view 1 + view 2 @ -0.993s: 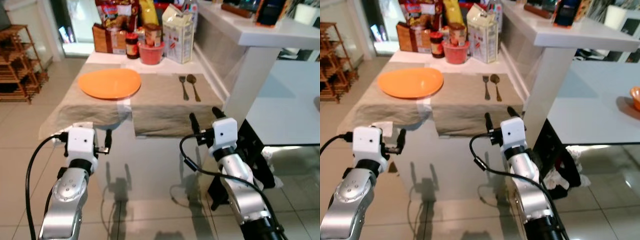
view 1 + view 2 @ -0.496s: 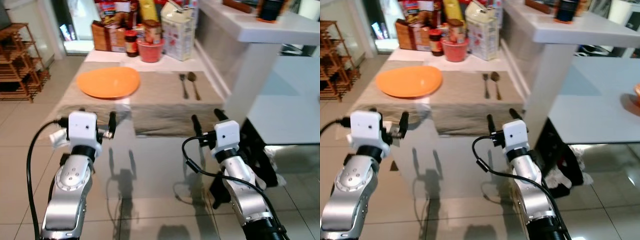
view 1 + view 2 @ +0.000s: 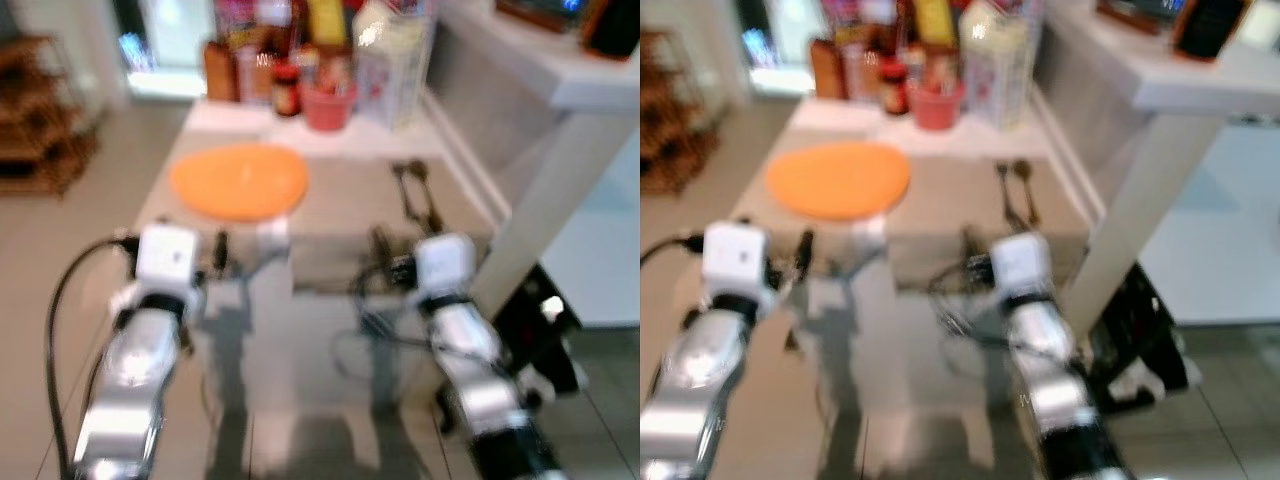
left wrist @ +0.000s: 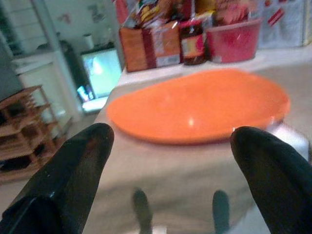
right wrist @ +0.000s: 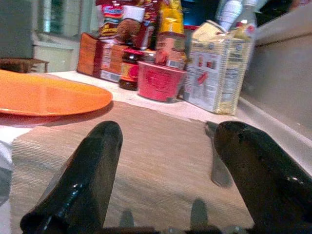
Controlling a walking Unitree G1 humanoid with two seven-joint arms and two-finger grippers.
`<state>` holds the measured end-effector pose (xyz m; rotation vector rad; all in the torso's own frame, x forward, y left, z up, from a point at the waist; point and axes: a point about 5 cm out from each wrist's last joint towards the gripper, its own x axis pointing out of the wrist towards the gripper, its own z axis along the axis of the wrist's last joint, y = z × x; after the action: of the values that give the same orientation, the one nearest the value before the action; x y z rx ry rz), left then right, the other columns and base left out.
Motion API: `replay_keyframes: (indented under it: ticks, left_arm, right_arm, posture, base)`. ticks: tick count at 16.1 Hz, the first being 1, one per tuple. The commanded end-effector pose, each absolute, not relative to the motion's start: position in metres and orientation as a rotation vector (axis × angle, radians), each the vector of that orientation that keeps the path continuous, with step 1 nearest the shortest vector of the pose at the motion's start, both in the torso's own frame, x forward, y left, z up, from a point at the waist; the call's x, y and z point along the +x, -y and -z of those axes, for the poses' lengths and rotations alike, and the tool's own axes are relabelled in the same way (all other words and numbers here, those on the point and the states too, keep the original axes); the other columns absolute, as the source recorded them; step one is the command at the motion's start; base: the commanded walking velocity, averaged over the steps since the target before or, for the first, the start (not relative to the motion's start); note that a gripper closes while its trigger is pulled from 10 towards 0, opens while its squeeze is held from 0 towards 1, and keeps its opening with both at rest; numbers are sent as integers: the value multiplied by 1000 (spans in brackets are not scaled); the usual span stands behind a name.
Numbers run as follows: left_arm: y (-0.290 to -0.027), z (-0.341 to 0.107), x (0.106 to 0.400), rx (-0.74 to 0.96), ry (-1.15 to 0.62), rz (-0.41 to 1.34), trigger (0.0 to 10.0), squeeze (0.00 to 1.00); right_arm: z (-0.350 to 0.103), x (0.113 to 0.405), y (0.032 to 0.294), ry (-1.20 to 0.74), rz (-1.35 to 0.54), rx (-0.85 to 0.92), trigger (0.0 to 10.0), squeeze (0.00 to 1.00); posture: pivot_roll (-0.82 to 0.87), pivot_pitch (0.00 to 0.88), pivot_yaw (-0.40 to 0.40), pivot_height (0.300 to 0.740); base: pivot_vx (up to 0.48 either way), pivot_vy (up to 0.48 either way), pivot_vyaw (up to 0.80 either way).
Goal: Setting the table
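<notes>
Head views are now motion-blurred and the whole scene sits larger and nearer than half a second ago — the camera has moved in toward the table; nothing on the table has been shifted.

Left gripper (image 4: 165, 161) is raised at the near table edge with its fingers (image 4: 63, 175) spread apart and nothing between them. Directly ahead of it lies the orange plate (image 4: 200, 105) on the beige placemat (image 4: 161, 185), near but not touched. Compared with a second ago, this gripper sits closer to the table edge.

Right gripper (image 5: 165, 170) is likewise held at the near edge, fingers (image 5: 83, 175) apart and empty, pointed over a second beige placemat (image 5: 151, 165). Ahead of its right finger a fork and spoon (image 3: 412, 190) lie side by side on that placemat; in the right wrist view one utensil (image 5: 217, 161) is seen, too blurred to say which. The orange plate is off to this gripper's left.

Beyond both grippers, at the far end of the table, groceries are lined up: a red tub (image 5: 161, 80), a dark jar with a red lid (image 5: 129, 73), a white carton (image 5: 214, 73) and brown packets (image 5: 100, 61). A white raised counter (image 3: 1200, 85) runs along the right of the right gripper.

A wooden rack (image 4: 27, 126) is seen on the floor to the left.
</notes>
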<state>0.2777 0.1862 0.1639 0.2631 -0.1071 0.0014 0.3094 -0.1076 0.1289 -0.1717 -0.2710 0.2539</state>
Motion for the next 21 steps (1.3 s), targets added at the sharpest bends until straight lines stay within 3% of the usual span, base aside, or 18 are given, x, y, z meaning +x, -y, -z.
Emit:
replay_keyframes:
  ticks: [1, 5, 7, 13, 14, 15, 20, 21]
  left_arm:
    - [-173, -164, 279, 270, 105, 56, 10000, 0]
    - [-173, -165, 280, 292, 104, 52, 10000, 0]
    - [-173, -172, 282, 316, 112, 52, 10000, 0]
    - [-172, -240, 312, 398, 234, 158, 10000, 0]
    - [-173, -243, 316, 372, 234, 167, 3529, 0]
    - [-172, -238, 319, 369, 216, 199, 0, 0]
    - [-172, -226, 334, 375, 177, 204, 0, 0]
    - [-172, -225, 334, 369, 186, 222, 0, 361]
  right_arm:
    - [-130, 311, 120, 274, -215, -180, 10000, 0]
    - [-129, 310, 118, 269, -218, -174, 10000, 0]
    - [-130, 310, 119, 277, -211, -171, 10000, 0]
    - [-136, 309, 119, 305, -193, -180, 10000, 0]
    - [-136, 309, 119, 305, -186, -179, 10000, 0]
    - [-136, 309, 120, 303, -177, -176, 10000, 0]
    - [-134, 308, 120, 293, -181, -183, 10000, 0]
    - [-134, 308, 121, 293, -181, -185, 10000, 0]
  posture:
    - [60, 0, -25, 736]
    - [60, 0, -21, 736]
    - [59, 0, -22, 736]
    - [58, 0, -4, 736]
    - [54, 0, 1, 736]
    - [52, 0, 1, 736]
    - [44, 0, -2, 736]
    - [42, 0, -1, 736]
  base:
    - [480, 0, 0]
    - [480, 0, 0]
    - [0, 0, 0]
    - [0, 0, 0]
    - [0, 0, 0]
    - [0, 0, 0]
    - [0, 0, 0]
    - [0, 0, 0]
